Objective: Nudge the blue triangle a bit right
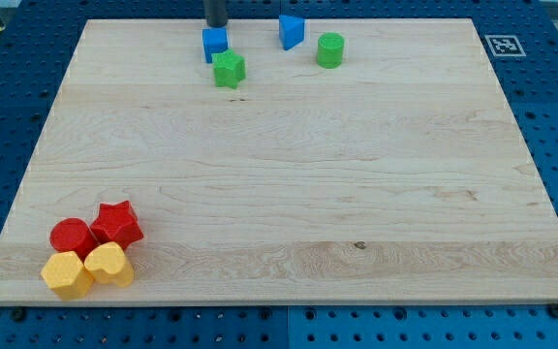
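Note:
The blue triangle [291, 31] lies near the view's top, a little right of centre. My tip [216, 23] is at the view's top, well to the left of the triangle, just above and touching or nearly touching the blue cube [215, 44]. A green star block [229, 69] sits just below the blue cube. A green cylinder [330, 49] stands just right of the blue triangle.
At the view's bottom left is a cluster: a red cylinder [72, 237], a red star [117, 223], a yellow hexagon block [67, 274] and a yellow heart-like block [110, 264]. The wooden board [289, 184] lies on a blue pegboard; a marker tag [502, 45] sits at its top right corner.

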You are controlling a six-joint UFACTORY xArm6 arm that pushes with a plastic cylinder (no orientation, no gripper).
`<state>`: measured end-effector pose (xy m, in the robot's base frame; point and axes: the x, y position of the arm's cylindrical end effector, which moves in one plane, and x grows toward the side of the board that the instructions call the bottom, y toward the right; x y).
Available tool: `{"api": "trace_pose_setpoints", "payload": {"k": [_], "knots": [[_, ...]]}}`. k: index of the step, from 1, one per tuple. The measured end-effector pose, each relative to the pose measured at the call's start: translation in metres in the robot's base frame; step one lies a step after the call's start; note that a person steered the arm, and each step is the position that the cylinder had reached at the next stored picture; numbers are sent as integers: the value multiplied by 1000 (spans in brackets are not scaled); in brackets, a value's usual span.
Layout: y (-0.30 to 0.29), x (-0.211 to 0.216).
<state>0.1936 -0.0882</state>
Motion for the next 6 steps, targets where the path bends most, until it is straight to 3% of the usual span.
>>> {"api": "trace_pose_setpoints", "payload": {"k": [2,6], "knots": [[80,9],[67,25]]}}
